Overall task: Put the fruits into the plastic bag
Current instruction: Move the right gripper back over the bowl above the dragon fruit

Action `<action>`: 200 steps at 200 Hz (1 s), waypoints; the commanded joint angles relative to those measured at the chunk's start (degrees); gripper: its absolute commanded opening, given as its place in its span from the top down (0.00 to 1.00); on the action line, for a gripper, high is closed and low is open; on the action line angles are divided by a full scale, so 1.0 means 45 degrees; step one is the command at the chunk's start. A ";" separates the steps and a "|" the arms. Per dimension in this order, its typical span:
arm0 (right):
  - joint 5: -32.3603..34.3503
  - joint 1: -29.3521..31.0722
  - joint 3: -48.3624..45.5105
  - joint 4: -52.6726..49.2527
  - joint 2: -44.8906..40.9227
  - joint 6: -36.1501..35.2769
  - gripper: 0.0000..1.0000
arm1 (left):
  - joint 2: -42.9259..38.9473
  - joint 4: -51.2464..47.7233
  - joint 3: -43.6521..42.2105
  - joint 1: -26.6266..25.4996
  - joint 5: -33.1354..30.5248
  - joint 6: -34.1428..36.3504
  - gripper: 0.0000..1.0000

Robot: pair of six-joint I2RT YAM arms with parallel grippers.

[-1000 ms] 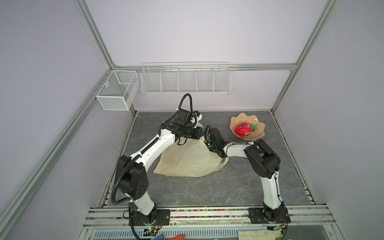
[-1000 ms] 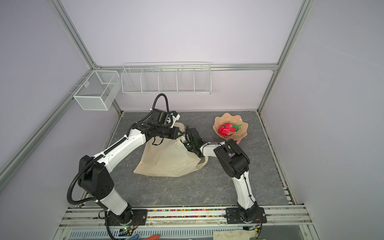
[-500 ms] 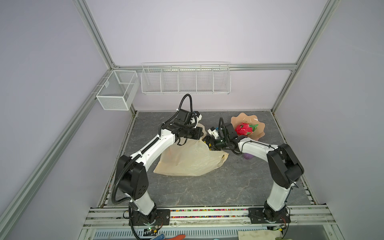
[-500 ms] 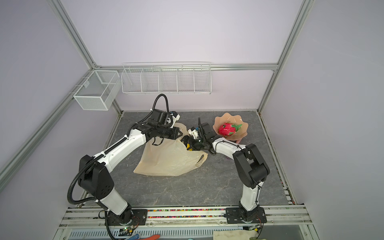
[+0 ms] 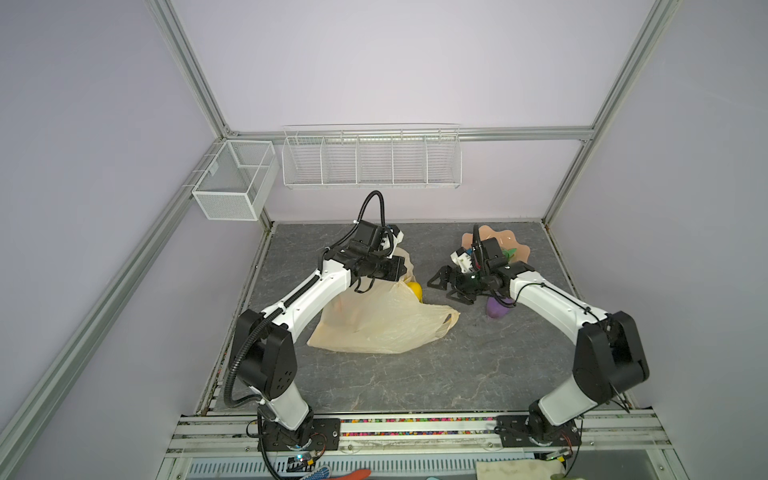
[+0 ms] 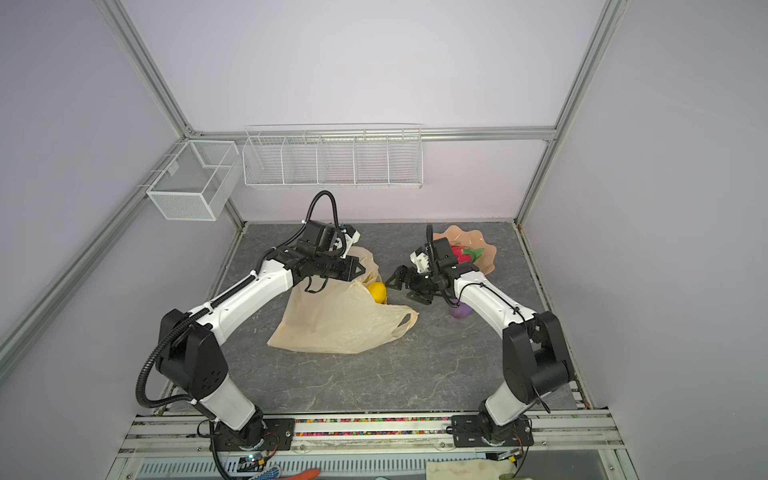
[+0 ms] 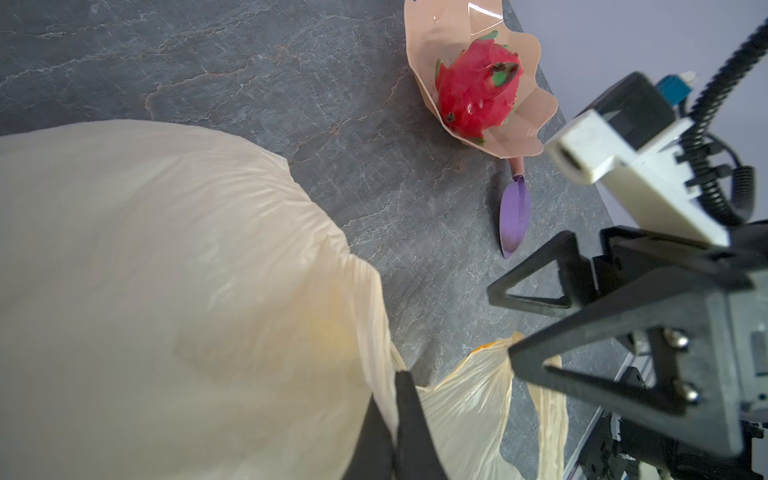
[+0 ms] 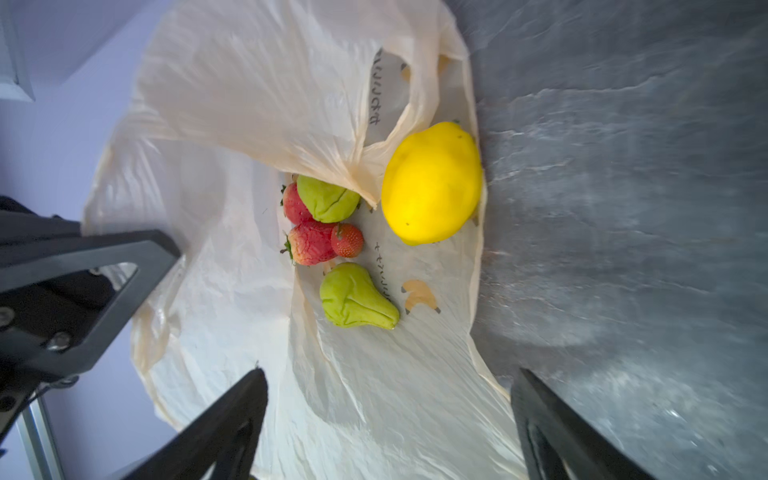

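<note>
Fruits [image 8: 345,241] mostly lie inside the plastic bag [image 5: 382,324], which sprawls on the grey stone-patterned counter [image 5: 415,374]. They are two lumpy green pears [image 8: 353,297], three dimpled red strawberries [image 8: 309,249], and a smooth yellow citrus [image 8: 432,183] resting right at the lip of the mouth. The left tool [image 7: 399,424], pressed together, pinches the thin, crinkly, translucent film and holds the mouth lifted. The right tool [image 5: 446,289] hangs spread and empty between bag and dish. A large red-pink dragon fruit [image 7: 478,91] with green scales sits well apart in a glossy wavy-edged pink dish [image 7: 528,120], with a purple scoop [image 7: 515,216] just beside it. Likely risks: the slippery film could slide from the pinch and the mouth collapse, the round citrus could roll out, and the bulky, scaled dragon fruit may slip or tip the light dish.
</note>
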 commanded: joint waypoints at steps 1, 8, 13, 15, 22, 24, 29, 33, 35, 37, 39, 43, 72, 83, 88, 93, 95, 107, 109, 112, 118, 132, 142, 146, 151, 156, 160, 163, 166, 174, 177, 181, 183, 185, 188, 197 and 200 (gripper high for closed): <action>0.1203 -0.0754 0.0540 -0.1626 -0.0642 -0.0080 0.10 | -0.0314 0.0344 -0.0143 -0.0036 -0.0043 0.0013 1.00; 0.1432 -0.1097 0.0681 -0.1844 -0.0757 0.0082 0.12 | -0.0314 0.0354 -0.0165 -0.0036 -0.0002 0.0013 1.00; 0.1591 -0.1362 0.0751 -0.1942 -0.0813 0.0238 0.12 | -0.0312 0.0345 -0.0170 -0.0036 0.0003 0.0018 1.00; 0.1629 -0.1476 0.0772 -0.1965 -0.0824 0.0304 0.12 | -0.0304 0.0352 -0.0173 -0.0036 0.0008 0.0014 1.00; 0.1712 -0.1878 0.0827 -0.1926 -0.0901 0.0522 0.12 | -0.0314 0.0354 -0.0186 -0.0036 0.0028 0.0013 1.00; 0.1732 -0.1981 0.0845 -0.1902 -0.0914 0.0590 0.12 | -0.0314 0.0354 -0.0197 -0.0036 0.0024 0.0023 1.00; 0.1814 -0.2263 0.0856 -0.1849 -0.0931 0.0757 0.12 | -0.0330 0.0373 -0.0223 -0.0036 0.0024 0.0014 1.00; 0.1887 -0.2565 0.0884 -0.1789 -0.0931 0.0885 0.12 | -0.0336 0.0370 -0.0218 -0.0036 0.0023 0.0018 1.00; 0.1923 -0.2680 0.0893 -0.1760 -0.0931 0.0954 0.12 | -0.0344 0.0363 -0.0229 -0.0036 0.0023 0.0014 1.00; 0.1966 -0.2782 0.0905 -0.1743 -0.0921 0.1026 0.12 | -0.0336 0.0371 -0.0232 -0.0036 0.0023 0.0013 1.00; 0.2011 -0.2885 0.0928 -0.1720 -0.0895 0.1073 0.12 | -0.0344 0.0373 -0.0233 -0.0036 0.0043 0.0013 1.00; 0.2063 -0.3044 0.0978 -0.1651 -0.0864 0.1177 0.12 | -0.0339 0.0376 -0.0257 -0.0036 0.0056 0.0023 1.00; 0.2812 -0.3995 0.1469 -0.1443 -0.0246 0.1987 0.12 | -0.0419 0.0393 -0.0369 -0.0036 0.0102 0.0015 1.00; 0.2966 -0.4206 0.1725 -0.1331 0.0118 0.2514 0.12 | -0.0437 0.0394 -0.0409 -0.0036 0.0135 -0.0004 1.00; 0.2989 -0.4279 0.1843 -0.1252 0.0275 0.2772 0.12 | -0.0438 0.0396 -0.0425 -0.0036 0.0145 -0.0006 1.00; 0.2990 -0.4301 0.1969 -0.1128 0.0441 0.2955 0.12 | -0.0470 0.0394 -0.0449 -0.0036 0.0157 -0.0005 1.00; 0.3004 -0.4310 0.2024 -0.1092 0.0496 0.3010 0.12 | -0.0485 0.0394 -0.0448 -0.0036 0.0159 -0.0006 1.00; 0.3382 -0.4308 0.2437 -0.1185 0.0870 0.3306 0.12 | -0.0518 0.0413 -0.0499 -0.0038 0.0113 -0.0004 1.00; 0.3459 -0.4302 0.2512 -0.1263 0.0940 0.3347 0.12 | -0.0526 0.0413 -0.0504 -0.0036 0.0104 -0.0016 1.00; 0.3622 -0.4322 0.2627 -0.1346 0.1036 0.3391 0.12 | -0.0517 0.0413 -0.0516 -0.0036 0.0104 -0.0023 1.00; 0.3925 -0.4322 0.2834 -0.1577 0.1244 0.3495 0.12 | -0.0545 0.0411 -0.0513 -0.0036 0.0105 -0.0021 1.00; 0.4229 -0.4425 0.3059 -0.1638 0.1626 0.3951 0.12 | -0.0558 0.0413 -0.0527 -0.0036 0.0109 -0.0016 1.00; 0.4238 -0.4486 0.3080 -0.1374 0.1876 0.4379 0.12 | -0.0567 0.0394 -0.0558 -0.0036 0.0087 -0.0021 1.00; 0.4267 -0.4489 0.3131 -0.1307 0.1964 0.4508 0.12 | -0.0573 0.0407 -0.0566 -0.0036 0.0099 -0.0011 1.00; 0.4321 -0.4488 0.3240 -0.1283 0.2110 0.4663 0.12 | -0.0585 0.0413 -0.0565 -0.0036 0.0088 -0.0026 1.00; 0.4368 -0.4489 0.3353 -0.1284 0.2247 0.4805 0.12 | -0.0576 0.0413 -0.0582 -0.0042 0.0087 -0.0026 1.00; 0.4418 -0.4479 0.3465 -0.1305 0.2367 0.4913 0.12 | -0.0580 0.0407 -0.0595 -0.0036 0.0078 -0.0021 1.00; 0.4460 -0.4478 0.3537 -0.1313 0.2455 0.5001 0.12 | -0.0587 0.0410 -0.0586 -0.0045 0.0081 -0.0021 1.00; 0.4509 -0.4488 0.3582 -0.1326 0.2527 0.5114 0.12 | -0.0580 0.0408 -0.0594 -0.0037 0.0082 -0.0026 1.00; 0.4597 -0.4483 0.3704 -0.1322 0.2720 0.5383 0.12 | -0.0569 0.0413 -0.0587 -0.0036 0.0095 -0.0022 1.00; 0.4623 -0.4493 0.3750 -0.1327 0.2797 0.5482 0.12 | -0.0563 0.0413 -0.0602 -0.0036 0.0084 -0.0043 1.00; 0.4630 -0.4484 0.3780 -0.1286 0.2872 0.5644 0.12 | -0.0568 0.0413 -0.0581 -0.0036 0.0084 -0.0058 1.00; 0.4615 -0.4498 0.3795 -0.1244 0.2915 0.5719 0.12 | -0.0568 0.0403 -0.0569 -0.0036 0.0083 -0.0059 1.00; 0.4587 -0.4476 0.3794 -0.1185 0.2970 0.5781 0.12 | -0.0568 0.0411 -0.0581 -0.0036 0.0092 -0.0064 1.00; 0.4525 -0.4490 0.3807 -0.1095 0.3033 0.5888 0.12 | -0.0558 0.0420 -0.0574 -0.0038 0.0110 -0.0075 1.00; 0.4436 -0.4489 0.3875 -0.0910 0.3245 0.6134 0.12 | -0.0568 0.0423 -0.0580 -0.0036 0.0109 -0.0085 1.00; 0.4435 -0.4474 0.3910 -0.0865 0.3307 0.6225 0.12 | -0.0573 0.0417 -0.0582 -0.0038 0.0088 -0.0085 1.00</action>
